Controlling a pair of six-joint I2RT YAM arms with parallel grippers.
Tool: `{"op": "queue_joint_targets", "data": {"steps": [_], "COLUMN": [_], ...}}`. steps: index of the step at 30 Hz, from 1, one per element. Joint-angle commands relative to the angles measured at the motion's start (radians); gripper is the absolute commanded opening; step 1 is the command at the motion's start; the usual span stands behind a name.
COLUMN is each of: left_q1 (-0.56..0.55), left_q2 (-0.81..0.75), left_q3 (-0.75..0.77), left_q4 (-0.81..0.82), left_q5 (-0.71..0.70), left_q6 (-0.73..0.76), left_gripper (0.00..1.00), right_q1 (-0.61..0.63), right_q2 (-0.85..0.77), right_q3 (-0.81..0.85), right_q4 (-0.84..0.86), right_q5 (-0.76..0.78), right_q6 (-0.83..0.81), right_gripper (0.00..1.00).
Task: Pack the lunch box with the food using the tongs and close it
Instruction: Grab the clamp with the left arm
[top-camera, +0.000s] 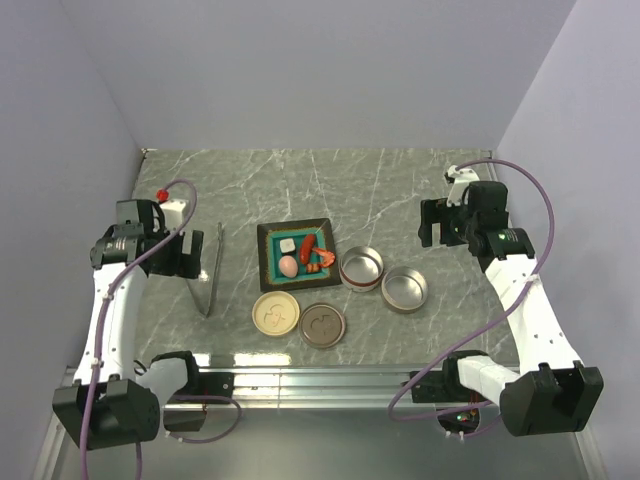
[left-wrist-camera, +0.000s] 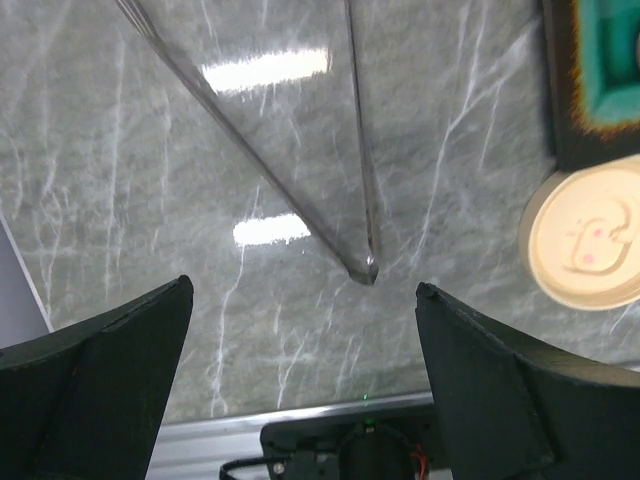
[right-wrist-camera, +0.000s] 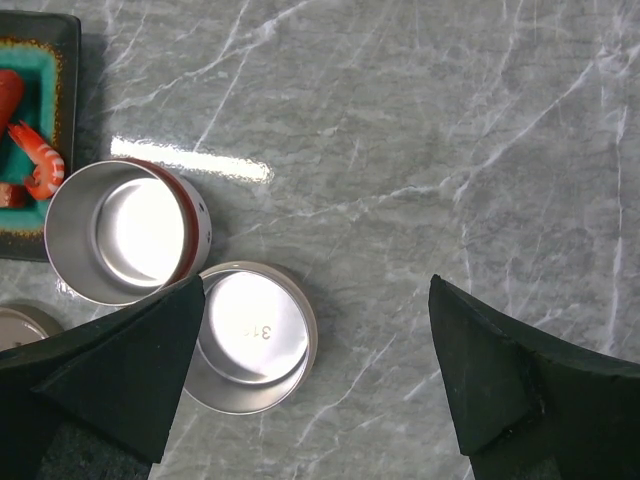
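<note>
The silver tongs lie flat on the marble, left of the tray, with their joined end nearest the arm bases. My left gripper hangs open behind that end, apart from it and holding nothing. The food lies on the teal tray: a white cube, a pink egg, a red sausage and a shrimp. The lunch box is two round metal tins, a taller red-banded one and a shallow one. My right gripper hovers open above bare marble right of the tins.
A cream lid and a brown lid lie in front of the tray. The cream lid also shows at the right of the left wrist view. A metal rail runs along the table's near edge.
</note>
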Motion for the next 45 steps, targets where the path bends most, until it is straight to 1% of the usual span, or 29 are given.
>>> {"op": "queue_joint_targets", "data": {"steps": [1, 3, 6, 11, 18, 25, 28, 37, 45], "left_q1": [0.001, 0.001, -0.001, -0.001, -0.001, -0.010, -0.019, -0.085, -0.105], "left_q2": [0.067, 0.102, 0.136, 0.231, 0.346, 0.434, 0.469, 0.556, 0.665], "left_q3": [-0.009, -0.042, -0.085, -0.085, -0.100, -0.083, -0.082, -0.062, 0.006], "left_q4": [-0.063, -0.088, -0.095, -0.114, -0.086, -0.007, 0.038, 0.147, 0.230], "left_q5": [-0.035, -0.053, -0.041, -0.042, -0.045, -0.015, -0.024, -0.096, -0.091], "left_q6": [0.044, 0.059, 0.076, 0.081, 0.076, 0.033, 0.004, -0.014, -0.054], "left_gripper": [0.99, 0.99, 0.99, 1.00, 0.99, 0.99, 0.99, 0.99, 0.99], "right_q1": [-0.003, -0.003, -0.005, -0.005, -0.003, -0.003, -0.003, -0.003, -0.003], "right_q2": [-0.002, 0.006, 0.013, 0.027, 0.067, 0.099, 0.110, 0.114, 0.115], "right_q3": [-0.003, 0.001, 0.003, 0.005, 0.024, 0.044, 0.044, 0.021, 0.029], "right_q4": [0.020, 0.011, 0.009, 0.006, -0.009, -0.018, -0.017, -0.002, -0.009], "right_q5": [0.004, 0.002, 0.005, 0.000, -0.007, 0.007, 0.014, 0.036, 0.047], "right_q6": [-0.001, -0.002, -0.002, -0.005, -0.011, -0.014, -0.016, -0.022, -0.025], "right_gripper": [1.00, 1.00, 1.00, 1.00, 1.00, 1.00, 1.00, 1.00, 1.00]}}
